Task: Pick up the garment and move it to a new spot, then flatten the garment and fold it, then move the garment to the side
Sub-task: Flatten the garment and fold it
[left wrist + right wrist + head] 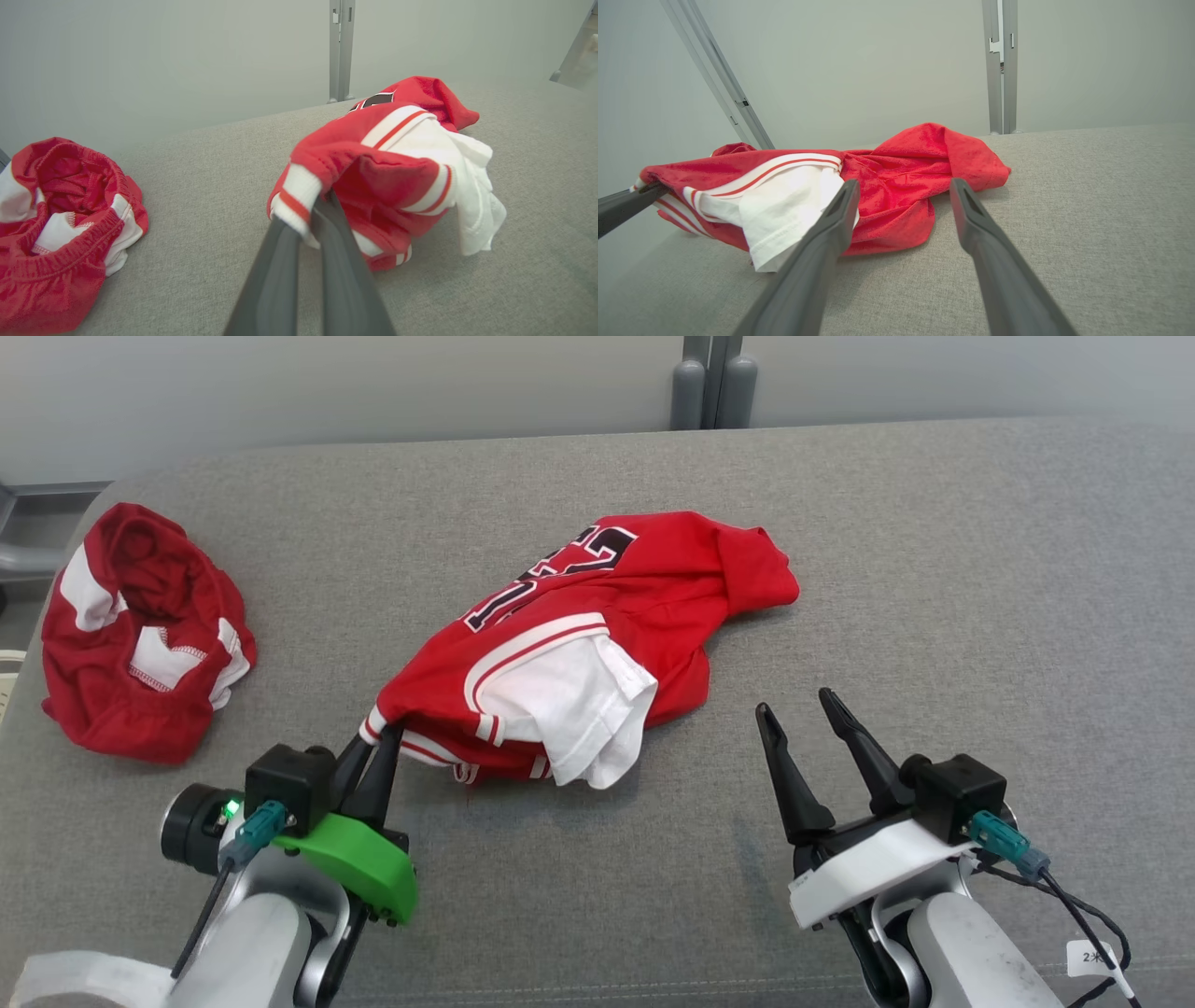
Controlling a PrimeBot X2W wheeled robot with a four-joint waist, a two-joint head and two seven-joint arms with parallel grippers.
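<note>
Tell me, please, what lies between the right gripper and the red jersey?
Nothing but bare grey fabric surface: in the head view, an uncovered strip separates the open right gripper from the red jersey.

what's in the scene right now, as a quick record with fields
surface: grey fabric surface
garment: jersey, red and white, crumpled near the middle
left gripper: shut on the jersey's striped trim at its near-left corner
right gripper: open, apart from the jersey, holding nothing
other item: second red garment, bunched at far left
fold status: not yet flattened
</note>
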